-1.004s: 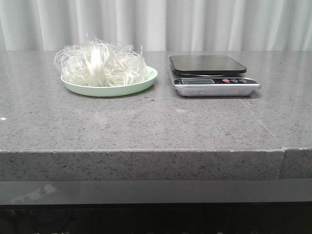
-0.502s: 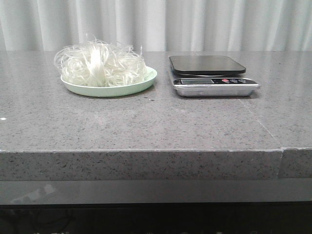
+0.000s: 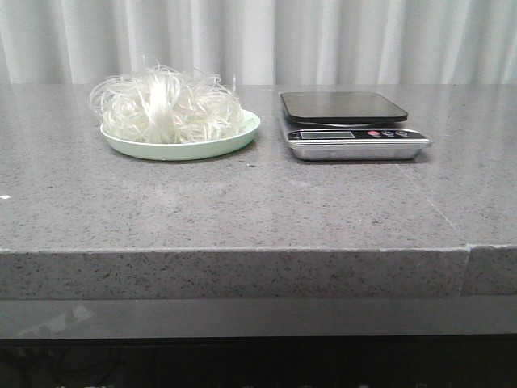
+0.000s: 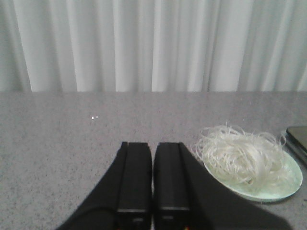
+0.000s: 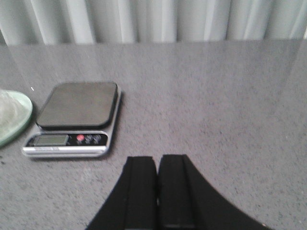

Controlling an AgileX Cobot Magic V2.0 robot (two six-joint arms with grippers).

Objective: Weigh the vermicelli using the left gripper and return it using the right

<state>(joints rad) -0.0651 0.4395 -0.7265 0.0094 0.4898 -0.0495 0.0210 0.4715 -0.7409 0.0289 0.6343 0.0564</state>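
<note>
The vermicelli (image 3: 167,105), a fluffy tangle of white strands, lies on a pale green plate (image 3: 242,136) at the back left of the grey table. It also shows in the left wrist view (image 4: 242,158). A silver kitchen scale (image 3: 347,121) with a dark platform stands to its right, empty; it also shows in the right wrist view (image 5: 76,117). My left gripper (image 4: 152,146) is shut and empty, above the table, apart from the plate (image 4: 278,194). My right gripper (image 5: 157,160) is shut and empty, apart from the scale. Neither gripper shows in the front view.
White curtains (image 3: 258,40) hang behind the table. The table's front edge (image 3: 242,250) runs across the front view, with a seam in the top at the right (image 3: 467,250).
</note>
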